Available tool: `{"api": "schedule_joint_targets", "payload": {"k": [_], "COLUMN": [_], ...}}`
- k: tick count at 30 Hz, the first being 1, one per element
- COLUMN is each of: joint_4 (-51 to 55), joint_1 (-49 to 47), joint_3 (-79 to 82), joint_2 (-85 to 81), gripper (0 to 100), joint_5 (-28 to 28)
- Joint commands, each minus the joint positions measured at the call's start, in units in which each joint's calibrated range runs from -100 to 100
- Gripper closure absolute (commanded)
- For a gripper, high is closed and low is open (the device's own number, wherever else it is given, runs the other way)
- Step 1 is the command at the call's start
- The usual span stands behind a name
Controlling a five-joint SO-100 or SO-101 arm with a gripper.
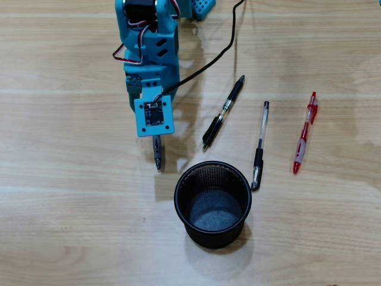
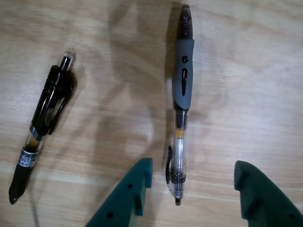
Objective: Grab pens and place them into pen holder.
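Claw [image 2: 194, 182]: two dark teal plastic fingers [image 2: 128, 194] spread wide in the wrist view, nothing pinched. Between them, flat on the pale wood-grain tabletop [image 2: 255, 80], lies a clear-barrelled pen with a grey rubber grip [image 2: 182, 94]; its clip end sits in the gap between the fingers, closer to the finger on the view's left, and no contact with either can be made out. Its dark tip points toward the top of that view.

Same view, to the left: a black clip pen with a clear lower barrel [image 2: 42, 127], slanted, well apart from the grey-grip pen.

Overhead view: the blue arm [image 1: 149, 53] covers most of the grey-grip pen; only its dark end [image 1: 158, 156] pokes out below the wrist board. Black mesh cylindrical pen holder [image 1: 212, 202] stands upright just below and right of that end, interior looks empty. Slim clear stick pen with black grip [image 1: 260, 146] lies with its lower end close beside the holder's rim; touching or not, cannot tell. A red and white pen [image 1: 305, 132] lies further right, apart from the rest. A black cable [image 1: 220, 50] trails from the arm toward the top edge.
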Motion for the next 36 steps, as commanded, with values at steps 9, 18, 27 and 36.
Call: {"api": "schedule_joint_targets", "payload": {"k": [9, 18, 27, 36], "joint_4": [-0.29, 0.05, 0.23, 11.33], "joint_1": [0.93, 0.57, 1.11, 2.02], "joint_3": [-6.95, -18.04, -19.48, -27.32], "joint_2": [8.50, 23.36, 27.23, 26.89], "gripper": [79, 80, 95, 98], "joint_5": [-1.37, -1.32, -1.32, -1.27]}}
